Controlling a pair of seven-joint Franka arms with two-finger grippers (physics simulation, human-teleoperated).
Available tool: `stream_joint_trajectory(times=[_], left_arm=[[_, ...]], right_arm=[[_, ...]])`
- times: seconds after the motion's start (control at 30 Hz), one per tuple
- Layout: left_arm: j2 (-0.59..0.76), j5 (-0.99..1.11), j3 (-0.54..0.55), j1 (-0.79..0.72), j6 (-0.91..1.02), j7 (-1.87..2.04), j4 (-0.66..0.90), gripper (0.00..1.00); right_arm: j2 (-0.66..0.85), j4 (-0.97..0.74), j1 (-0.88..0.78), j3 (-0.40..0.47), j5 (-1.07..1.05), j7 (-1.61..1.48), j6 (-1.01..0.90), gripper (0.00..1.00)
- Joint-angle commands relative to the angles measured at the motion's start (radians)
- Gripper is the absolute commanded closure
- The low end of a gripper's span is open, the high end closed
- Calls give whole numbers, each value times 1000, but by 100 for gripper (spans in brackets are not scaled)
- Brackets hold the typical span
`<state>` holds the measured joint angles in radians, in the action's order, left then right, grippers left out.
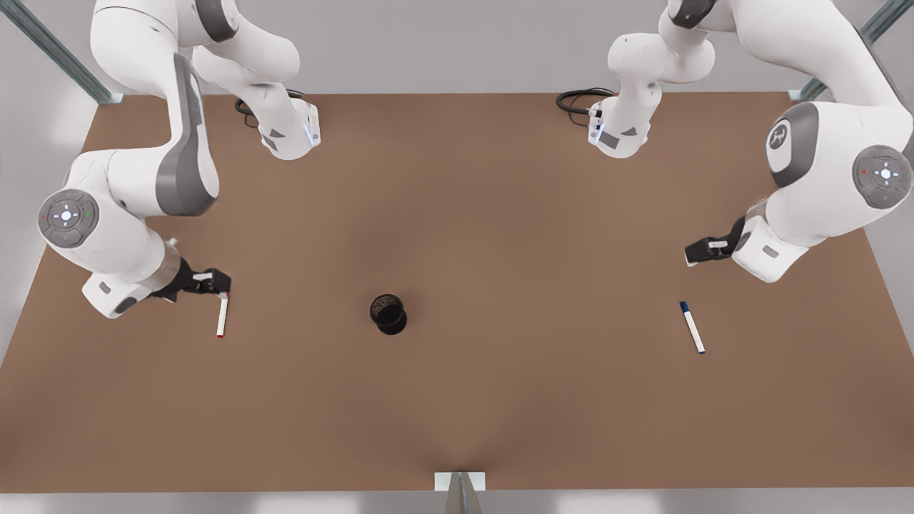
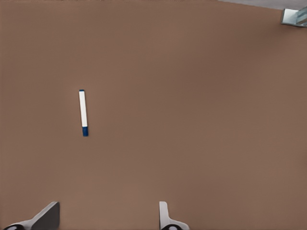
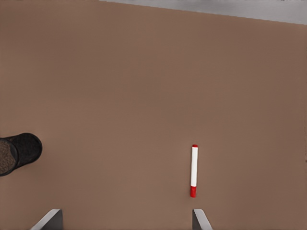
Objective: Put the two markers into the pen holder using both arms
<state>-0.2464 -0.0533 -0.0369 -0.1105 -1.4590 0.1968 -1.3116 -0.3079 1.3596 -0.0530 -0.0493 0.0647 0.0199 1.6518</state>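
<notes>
**Ask:** How will these markers handle, and where do you take hold?

**Me:** Judging by looks, light, stiff and slick — thin plastic sticks that could roll or twist if pinched near an end. I'd grip each at the middle of its white barrel, fingers across its width, so it hangs balanced for the drop into the cup.

**Ask:** Where is everything?

**Me:** Going by the front view as a clock face: the pen holder (image 1: 388, 314) stands left of the centre of the worktop (image 1: 457, 214) and a little below it, toward 8. The red marker (image 1: 222, 316) lies flat at about 8 o'clock, the blue marker (image 1: 692, 327) flat at about 4, both well apart from the holder.

**Ask:** And your grippers?

**Me:** My right gripper (image 1: 211, 280) hovers just beside the red marker's upper end, fingers spread apart and holding nothing; from its wrist I see the red marker (image 3: 194, 171) ahead between my fingertips (image 3: 200, 220) and the pen holder (image 3: 18, 153) off to one side. My left gripper (image 1: 703, 251) hangs near the blue marker but not over it, also spread apart and empty; the blue marker (image 2: 83, 113) lies farther out from its fingertips (image 2: 164, 216).

**Ask:** The count?

**Me:** Two markers — one red, one blue — one holder, two arms.
</notes>
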Motion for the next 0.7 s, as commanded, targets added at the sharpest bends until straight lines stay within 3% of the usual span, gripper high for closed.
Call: stream_joint_trajectory(times=[0.0,0.13,0.23,0.3,0.6,0.67], left_arm=[[-17,4,0,0,-50,-86,0,0],[-82,0,-89,60,-532,-204,-270,0],[-218,-25,-110,118,-738,-243,-284,0],[-284,-131,-124,141,-823,-408,-284,0],[-471,-129,-124,153,-957,-451,-282,0],[-479,-131,-124,153,-957,-450,-291,0]], right_arm=[[0,0,-1,0,0,6,42,0],[-7,7,10,0,0,6,56,0],[-14,18,19,0,0,3,56,0],[-14,19,21,0,0,3,63,0],[-30,115,59,0,-36,0,166,0],[-94,118,65,0,-37,2,200,0]])
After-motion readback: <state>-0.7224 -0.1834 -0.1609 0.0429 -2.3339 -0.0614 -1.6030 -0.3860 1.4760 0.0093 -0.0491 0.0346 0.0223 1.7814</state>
